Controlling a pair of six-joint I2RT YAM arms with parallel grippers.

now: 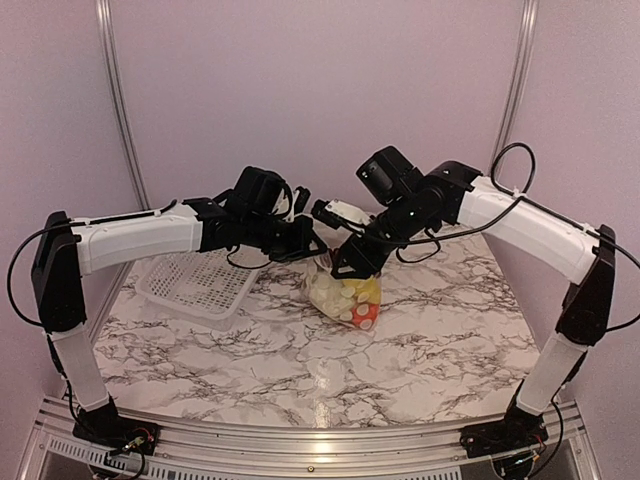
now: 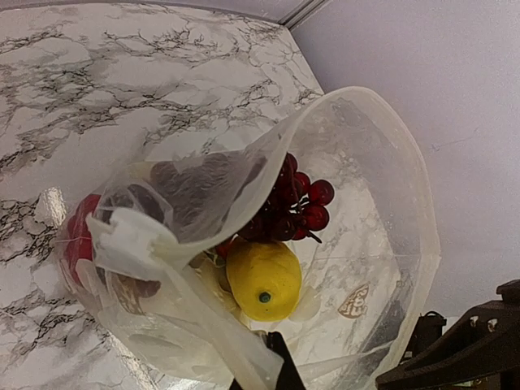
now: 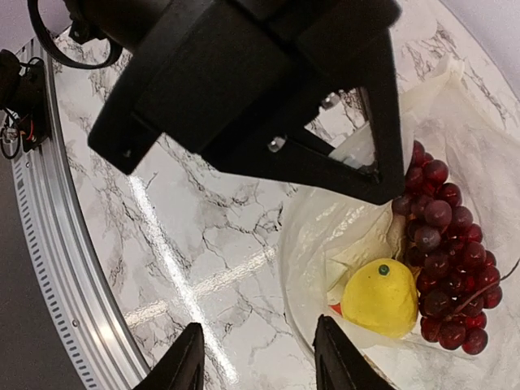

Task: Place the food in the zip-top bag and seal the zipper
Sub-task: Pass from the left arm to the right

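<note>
The clear zip-top bag [image 1: 343, 292] stands on the marble table with its mouth wide open and food inside. Inside it lie a yellow lemon [image 2: 262, 280], a dark red grape bunch [image 2: 294, 207] and a red piece [image 2: 77, 240] against the bag's wall. The pale zipper strip [image 2: 130, 236] is folded over at the near rim, unsealed. My left gripper [image 2: 272, 370] is shut on the bag's near edge and holds it up. My right gripper [image 3: 260, 357] is open just above the bag's other side. One of its fingers [image 3: 335, 357] is over the bag, the other over bare table.
A white perforated basket [image 1: 200, 285] sits at the left rear of the table, under the left arm. The left arm's dark gripper body [image 3: 244, 81] fills the top of the right wrist view, close to my right gripper. The table's metal front rail [image 1: 300, 440] runs along the near edge.
</note>
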